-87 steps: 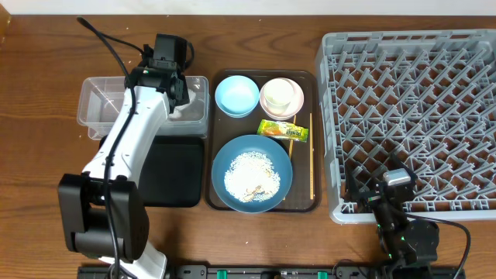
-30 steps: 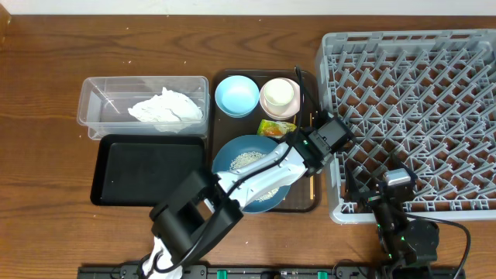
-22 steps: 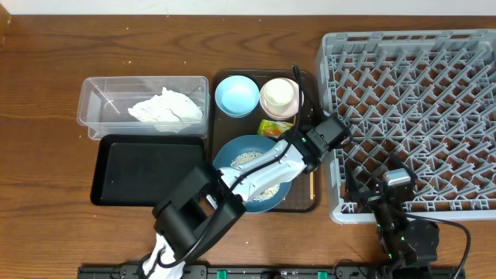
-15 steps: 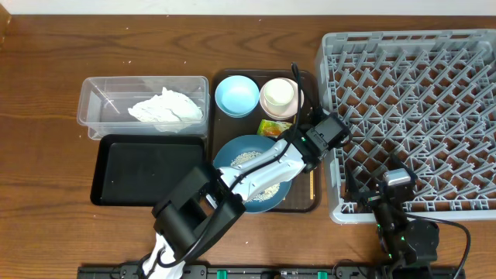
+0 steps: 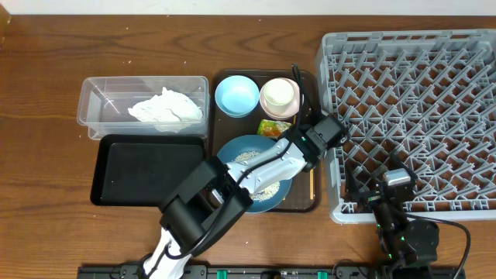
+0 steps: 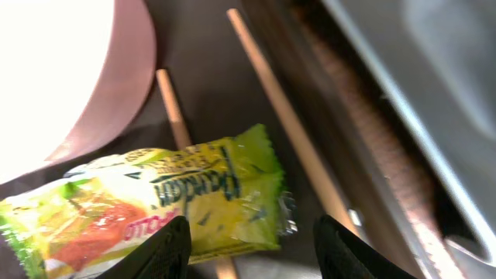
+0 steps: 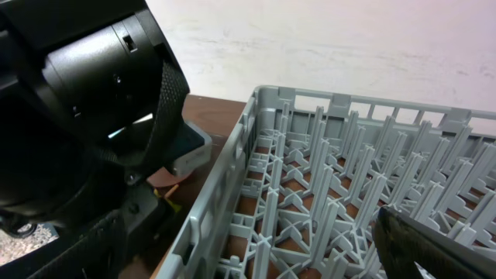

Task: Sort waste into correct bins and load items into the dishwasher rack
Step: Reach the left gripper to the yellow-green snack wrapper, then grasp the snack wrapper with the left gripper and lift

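Jaws of the left gripper (image 6: 256, 249) are standing partly open, and they are holding nothing. In the left wrist view the two dark fingertips (image 6: 167, 248) are hanging just over the snack wrapper (image 6: 155, 203), one at each side of its end; whether they are touching it I cannot tell. The wrapper is lying on the brown serving tray (image 6: 209, 70), across one of the chopsticks (image 6: 287, 132) and just beside the pale-pink bowl (image 6: 128, 93). In the overhead view the left arm is reaching over the dark-blue bowl (image 5: 232, 155), which is carrying the rice scraps (image 5: 246, 157). The light-blue bowl (image 5: 236, 95) is sitting beside the pink one. The napkin (image 5: 165, 106) is lying in the clear tub (image 5: 97, 105), next to the black tray (image 5: 147, 170). The right gripper (image 5: 385, 186) is resting at the near edge of the dishwasher rack (image 5: 418, 101) on the worktop (image 5: 46, 62); its jaws are wide open.
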Tool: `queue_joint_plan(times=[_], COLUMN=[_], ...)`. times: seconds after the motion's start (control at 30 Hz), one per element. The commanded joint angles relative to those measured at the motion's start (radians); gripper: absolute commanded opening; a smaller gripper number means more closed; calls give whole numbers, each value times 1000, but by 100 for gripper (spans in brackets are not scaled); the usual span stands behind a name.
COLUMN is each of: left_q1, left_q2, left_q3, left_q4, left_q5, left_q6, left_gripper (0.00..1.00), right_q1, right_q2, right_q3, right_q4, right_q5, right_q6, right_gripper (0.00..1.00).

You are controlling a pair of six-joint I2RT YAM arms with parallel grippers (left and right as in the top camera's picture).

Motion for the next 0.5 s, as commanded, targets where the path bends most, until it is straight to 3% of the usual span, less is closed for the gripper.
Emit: queue_joint_plan(times=[0.0, 0.17, 0.33, 0.47], left_q1=[25, 32, 32, 32], left_q2=[8, 8, 8, 8], left_q3=[-1, -1, -2, -2], left_q4=[3, 3, 2, 2], left_q5=[-18, -17, -9, -9], left_q6=[6, 6, 5, 5], left_gripper=[54, 54, 38, 33], right_q1=[8, 8, 8, 8], right_q2=[-3, -3, -3, -3], right_q3=[-2, -2, -2, -2], right_q4=[-4, -4, -4, -4], right_q5=[6, 6, 6, 6], right_q6=[-1, -1, -2, -1], right_gripper=[99, 99, 99, 99])
